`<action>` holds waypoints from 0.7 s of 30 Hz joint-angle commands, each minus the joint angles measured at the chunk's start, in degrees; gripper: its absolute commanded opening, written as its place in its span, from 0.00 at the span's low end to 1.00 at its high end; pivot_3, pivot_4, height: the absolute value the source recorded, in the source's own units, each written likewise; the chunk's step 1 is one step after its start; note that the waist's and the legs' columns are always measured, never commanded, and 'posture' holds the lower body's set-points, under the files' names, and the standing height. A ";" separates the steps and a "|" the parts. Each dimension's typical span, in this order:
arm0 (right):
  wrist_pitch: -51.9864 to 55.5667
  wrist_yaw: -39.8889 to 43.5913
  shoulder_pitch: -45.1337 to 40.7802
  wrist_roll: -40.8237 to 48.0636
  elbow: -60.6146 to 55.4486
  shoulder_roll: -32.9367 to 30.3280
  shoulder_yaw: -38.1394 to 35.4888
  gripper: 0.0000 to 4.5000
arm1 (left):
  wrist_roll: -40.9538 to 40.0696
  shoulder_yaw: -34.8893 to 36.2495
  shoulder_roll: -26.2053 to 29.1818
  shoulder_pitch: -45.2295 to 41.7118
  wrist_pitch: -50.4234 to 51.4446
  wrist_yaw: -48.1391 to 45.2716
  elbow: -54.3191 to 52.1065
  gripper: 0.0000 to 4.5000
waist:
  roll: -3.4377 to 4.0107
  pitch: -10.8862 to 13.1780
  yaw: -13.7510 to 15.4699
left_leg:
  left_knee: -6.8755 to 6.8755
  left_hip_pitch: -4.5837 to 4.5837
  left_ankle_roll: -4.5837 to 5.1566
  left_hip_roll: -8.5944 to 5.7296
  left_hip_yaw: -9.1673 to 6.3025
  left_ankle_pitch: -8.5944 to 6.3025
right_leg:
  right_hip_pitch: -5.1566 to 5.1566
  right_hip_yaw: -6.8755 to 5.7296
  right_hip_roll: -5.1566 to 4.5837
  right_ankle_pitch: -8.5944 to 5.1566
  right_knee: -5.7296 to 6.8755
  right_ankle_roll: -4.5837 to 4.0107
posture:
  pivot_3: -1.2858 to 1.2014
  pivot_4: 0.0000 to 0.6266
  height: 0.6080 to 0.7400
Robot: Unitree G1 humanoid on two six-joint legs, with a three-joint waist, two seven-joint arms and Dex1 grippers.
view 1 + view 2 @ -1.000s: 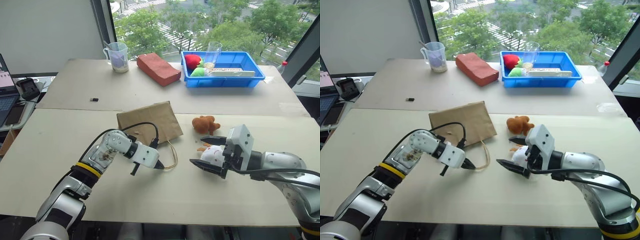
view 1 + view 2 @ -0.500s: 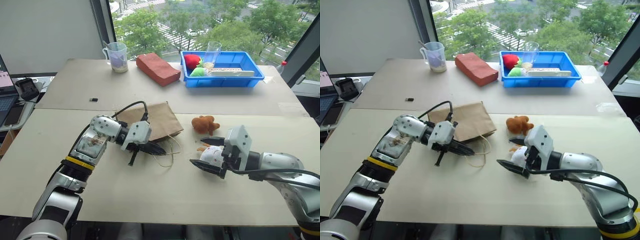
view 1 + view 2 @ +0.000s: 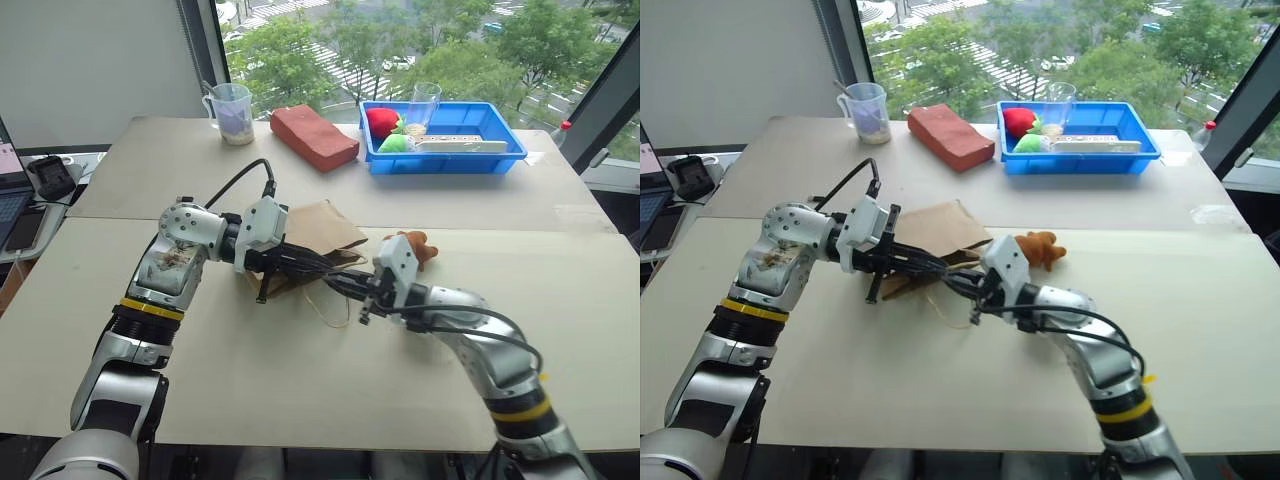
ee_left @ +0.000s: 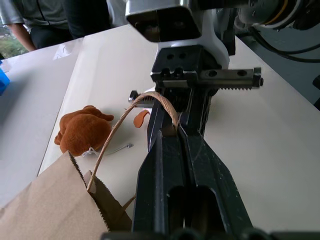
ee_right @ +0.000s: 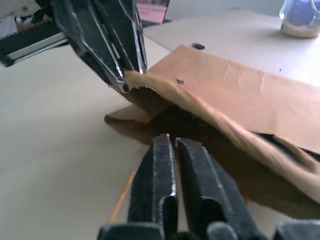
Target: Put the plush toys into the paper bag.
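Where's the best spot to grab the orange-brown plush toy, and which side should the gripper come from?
Probably the plump middle of the orange-brown plush toy, pinched from above. It lies low on the table, its limbs look too stubby to hold, and the paper bag lies close on its left, so top-down seems clearest.

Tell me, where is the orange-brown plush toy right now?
The orange-brown plush toy lies on the table, just right of the paper bag, behind the right gripper.

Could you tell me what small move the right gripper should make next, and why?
Probably finish closing the right gripper, to help hold or open the bag: it is almost shut, apparently empty, at the paper bag's mouth, which the left gripper holds lifted by a handle, while the orange-brown plush toy lies outside on the table.
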 commanded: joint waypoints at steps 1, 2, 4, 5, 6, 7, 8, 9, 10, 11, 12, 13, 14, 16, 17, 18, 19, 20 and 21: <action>-6.85 -1.27 -2.25 -3.06 6.77 3.96 0.85 0.00 | -2.04 2.33 -0.90 -2.15 -0.11 0.83 -0.66 0.00 | 0.02 0.01 -0.01 | 0.00 -0.01 -0.01 0.00 0.00 0.01 | 0.00 0.00 0.00 0.00 -0.01 0.00 | 0.52 0.24 1.00; -8.87 -1.73 -3.08 -3.88 9.71 5.65 0.92 0.00 | -2.04 2.50 -1.01 -2.26 -0.32 0.77 -0.61 0.00 | 0.02 0.01 -0.11 | 0.00 -0.01 -0.03 0.00 0.00 0.01 | 0.00 0.00 0.00 0.00 -0.01 0.00 | 0.52 0.24 1.00; -13.43 -3.56 -4.99 -5.56 16.91 9.77 1.00 0.00 | -2.15 2.79 -0.94 -2.19 -0.31 0.54 -0.97 0.00 | 0.04 0.02 -0.44 | -0.01 0.01 -0.03 0.00 0.00 0.02 | 0.00 0.00 0.01 0.00 0.00 0.00 | 0.52 0.24 1.00; -15.20 -4.25 -5.69 -6.31 19.67 11.30 0.98 0.00 | -2.18 2.89 -0.94 -2.20 -0.27 0.48 -1.11 0.00 | 0.05 0.03 -0.81 | -0.02 0.03 -0.04 0.00 0.00 0.02 | 0.00 0.01 0.01 0.00 0.01 0.00 | 0.52 0.24 1.00; -17.01 -5.65 -6.44 -7.79 22.92 12.78 1.21 0.00 | -2.23 3.05 -0.94 -2.25 -0.16 0.51 -1.32 0.00 | 0.06 0.04 -1.00 | -0.05 0.06 -0.08 0.02 0.00 0.04 | 0.00 0.01 0.03 0.00 0.04 0.00 | 0.52 0.24 1.00; -18.37 -6.79 -6.96 -9.07 25.46 13.89 1.36 0.00 | -2.30 3.20 -0.94 -2.29 -0.08 0.58 -1.53 0.00 | 0.06 0.04 -1.21 | -0.07 0.07 -0.11 0.02 -0.01 0.06 | 0.00 0.01 0.03 0.00 0.05 0.00 | 0.52 0.24 1.00; -19.10 -7.86 -7.40 -10.26 27.57 14.83 1.56 0.00 | -2.38 3.32 -0.87 -2.30 0.01 0.67 -1.83 0.00 | 0.07 0.04 -1.33 | -0.10 0.08 -0.14 0.02 -0.02 0.08 | 0.00 0.01 0.03 0.00 0.08 0.00 | 0.52 0.24 1.00; -19.58 -8.84 -7.73 -11.15 29.23 15.68 1.60 0.00 | -2.49 3.39 -0.75 -2.26 0.11 0.75 -2.12 0.00 | 0.08 0.05 -1.37 | -0.12 0.09 -0.14 0.02 -0.03 0.08 | -0.01 0.01 0.03 0.00 0.09 0.00 | 0.52 0.24 1.00; -19.70 -9.86 -7.90 -11.95 30.39 16.40 1.59 0.00 | -2.61 3.48 -0.58 -2.15 0.22 0.87 -2.46 0.00 | 0.09 0.05 -1.37 | -0.14 0.08 -0.16 0.02 -0.03 0.09 | -0.02 0.01 0.03 0.00 0.09 0.00 | 0.52 0.24 1.00; -19.92 -10.50 -8.02 -12.53 31.25 16.91 1.52 0.00 | -2.68 3.52 -0.47 -2.05 0.25 0.96 -2.66 0.00 | 0.09 0.06 -1.40 | -0.15 0.08 -0.19 0.02 -0.04 0.11 | -0.02 0.00 0.03 0.00 0.09 0.00 | 0.52 0.24 1.00; -19.37 -11.72 -8.07 -13.80 32.26 17.13 1.74 0.00 | -2.56 3.63 -0.19 -1.85 0.10 1.11 -2.87 0.00 | 0.10 0.06 -1.42 | -0.15 0.07 -0.29 0.02 -0.04 0.17 | -0.04 0.00 0.03 0.00 0.10 0.00 | 0.52 0.24 1.00; -19.01 -12.51 -8.12 -14.74 32.97 17.27 1.88 0.00 | -2.48 3.69 0.01 -1.72 -0.02 1.21 -3.00 0.00 | 0.11 0.07 -1.48 | -0.16 0.06 -0.31 0.02 -0.04 0.17 | -0.06 0.00 0.03 0.00 0.10 0.00 | 0.52 0.24 1.00; -18.25 -12.71 -8.07 -15.57 33.57 17.23 2.20 0.00 | -2.24 3.97 0.20 -1.74 -0.25 1.74 -2.81 0.00 | 0.11 0.07 -1.58 | -0.16 0.05 -0.31 0.02 -0.04 0.17 | -0.08 0.01 0.02 0.00 0.11 0.00 | 0.52 0.24 1.00; -17.16 -12.53 -7.83 -16.42 33.94 17.17 2.48 0.00 | -1.81 4.53 0.58 -2.13 -0.46 2.94 -2.06 0.00 | 0.11 0.07 -1.65 | -0.15 0.09 -0.28 0.02 -0.04 0.16 | -0.08 0.01 0.03 0.00 0.20 0.00 | 0.52 0.24 1.00; -16.01 -12.29 -7.42 -16.43 33.62 17.14 2.49 0.00 | -1.00 5.27 0.84 -2.74 -0.93 4.77 -0.95 0.00 | 0.11 0.07 -1.63 | -0.15 0.11 -0.25 0.02 -0.05 0.14 | -0.08 0.01 0.03 0.00 0.26 0.00 | 0.52 0.24 1.00; -15.14 -12.17 -7.07 -16.40 33.24 17.14 2.43 0.00 | -0.29 6.14 1.03 -3.43 -1.09 6.97 0.14 0.00 | 0.11 0.07 -1.62 | -0.15 0.13 -0.24 0.02 -0.06 0.14 | -0.08 0.01 0.03 0.00 0.33 0.00 | 0.52 0.24 1.00; -14.54 -12.09 -6.83 -16.38 32.97 17.14 2.38 0.00 | 0.19 6.73 1.13 -3.88 -1.18 8.51 0.84 0.00 | 0.11 0.07 -1.57 | -0.15 0.16 -0.24 0.03 -0.06 0.14 | -0.08 0.01 0.03 -0.01 0.38 0.00 | 0.52 0.24 1.00; -14.14 -12.24 -6.48 -16.40 32.54 17.22 2.35 0.00 | 0.46 7.57 1.02 -4.17 -0.94 10.58 1.13 0.00 | 0.11 0.07 -1.54 | -0.14 0.17 -0.25 0.02 -0.09 0.15 | -0.08 0.01 0.03 -0.01 0.45 0.00 | 0.52 0.24 1.00; -13.68 -12.63 -6.17 -16.29 32.05 17.38 2.08 0.00 | 0.41 9.03 0.86 -4.56 0.01 13.54 1.20 0.00 | 0.11 0.07 -1.51 | -0.13 0.21 -0.26 0.02 -0.10 0.15 | -0.07 0.01 0.03 -0.01 0.49 0.01 | 0.52 0.24 1.00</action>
